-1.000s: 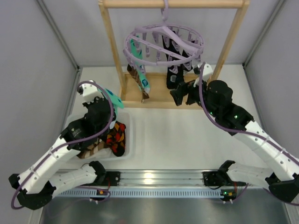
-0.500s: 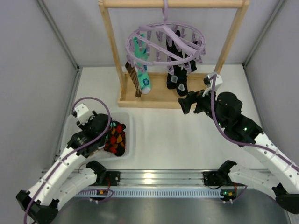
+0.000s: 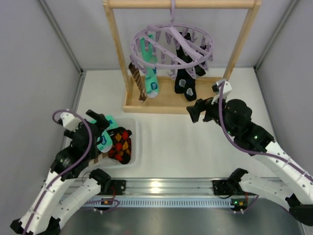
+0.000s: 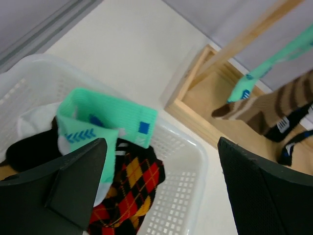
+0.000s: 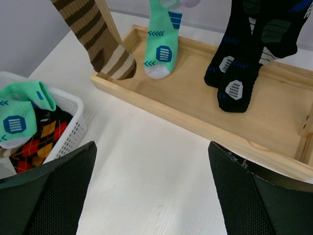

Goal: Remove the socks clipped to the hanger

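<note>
Mint-green sock (image 4: 107, 115) newly in the white basket (image 4: 182, 195); left fingers (image 4: 73, 181), right fingers (image 5: 49, 196) spread, empty.

Your left arm (image 3: 46, 188), at 7 o'clock, and right arm (image 3: 279, 159), at 4 o'clock, wear white shells over black joints. A lilac cable (image 3: 90, 137) loops along each, and the fingers (image 4: 73, 181) are textured matte black.

A white basket (image 3: 135, 147) holding red-black-orange diamond-patterned socks (image 3: 121, 144) sits near a light wooden rack frame (image 3: 156, 105).
</note>
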Robot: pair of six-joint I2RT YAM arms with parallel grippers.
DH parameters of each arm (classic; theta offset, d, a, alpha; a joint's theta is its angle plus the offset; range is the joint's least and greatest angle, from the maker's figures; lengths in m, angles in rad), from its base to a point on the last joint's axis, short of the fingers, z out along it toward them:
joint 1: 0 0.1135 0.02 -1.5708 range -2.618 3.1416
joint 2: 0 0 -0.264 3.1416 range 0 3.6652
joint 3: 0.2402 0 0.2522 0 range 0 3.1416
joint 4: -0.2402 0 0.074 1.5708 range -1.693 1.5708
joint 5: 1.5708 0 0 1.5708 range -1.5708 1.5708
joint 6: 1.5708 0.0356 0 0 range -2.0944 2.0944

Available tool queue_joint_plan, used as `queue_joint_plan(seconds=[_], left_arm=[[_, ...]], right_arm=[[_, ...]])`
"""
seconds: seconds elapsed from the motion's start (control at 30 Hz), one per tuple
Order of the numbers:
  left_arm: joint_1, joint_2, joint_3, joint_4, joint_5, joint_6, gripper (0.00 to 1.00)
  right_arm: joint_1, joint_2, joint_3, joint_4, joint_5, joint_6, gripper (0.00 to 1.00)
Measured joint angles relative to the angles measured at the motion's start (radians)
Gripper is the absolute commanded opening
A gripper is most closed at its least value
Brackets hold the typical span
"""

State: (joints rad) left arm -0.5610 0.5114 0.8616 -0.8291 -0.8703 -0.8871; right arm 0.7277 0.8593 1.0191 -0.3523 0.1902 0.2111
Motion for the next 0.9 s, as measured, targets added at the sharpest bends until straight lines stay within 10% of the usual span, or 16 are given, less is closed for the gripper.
queue_joint_plan(seconds=[0.33,0.77,0.9], left_arm=[[0.004,0.360,-0.066,0.639,0.476,0.490,0.98],[0.060,0.875,-0.099,1.289,0.667,0.707,0.97],[0.095,0.977,-0.019,1.335,0.667,0.709,0.39]], right_arm=[[-0.005,-0.047,-0.052,-0.008,-0.021,0.000,0.95],[-0.006,-0.267,-0.066,-0.016,-0.159,-0.001,0.97],[-0.006,-0.283,-0.084,-0.018,-0.193,-0.005,0.97]])
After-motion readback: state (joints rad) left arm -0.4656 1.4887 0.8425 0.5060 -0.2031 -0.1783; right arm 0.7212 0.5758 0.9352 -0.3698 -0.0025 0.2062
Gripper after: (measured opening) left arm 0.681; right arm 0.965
